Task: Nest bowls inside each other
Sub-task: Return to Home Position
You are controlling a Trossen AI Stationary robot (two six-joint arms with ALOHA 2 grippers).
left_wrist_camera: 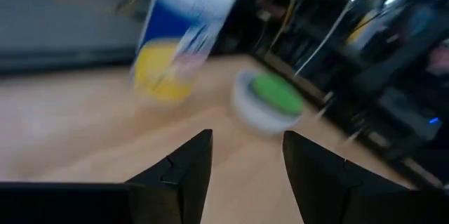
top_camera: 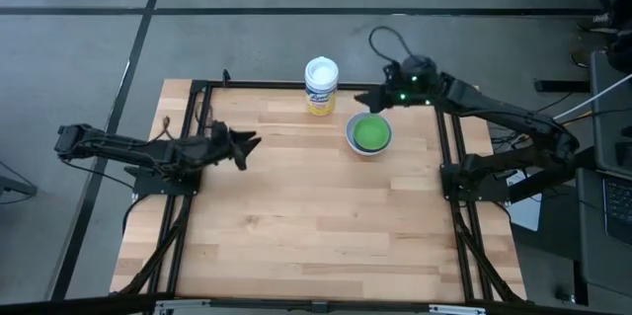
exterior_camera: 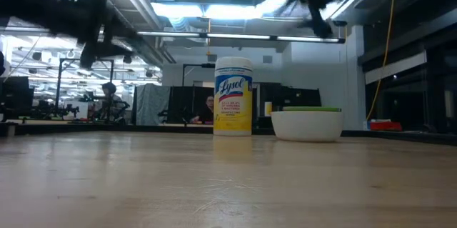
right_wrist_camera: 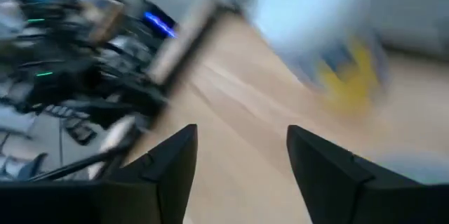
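A white bowl [top_camera: 354,143] stands on its base at the table's far right, with a green bowl [top_camera: 370,133] nested inside it. The low view shows the green rim [exterior_camera: 312,109] just above the white wall [exterior_camera: 307,126]. My right gripper [top_camera: 363,101] hangs open in the air just beyond the bowls' far side, with nothing between its fingers [right_wrist_camera: 242,131]. Over the left part of the table my left gripper [top_camera: 252,145] is open and empty. It points toward the bowls [left_wrist_camera: 266,104], well short of them.
A white-lidded cylindrical wipes container [top_camera: 321,85] with a yellow label [exterior_camera: 233,106] stands upright at the far edge, just left of the bowls. Bare wooden tabletop [top_camera: 316,226] spreads over the middle and near side. Black frame rails [top_camera: 456,157] run along both sides.
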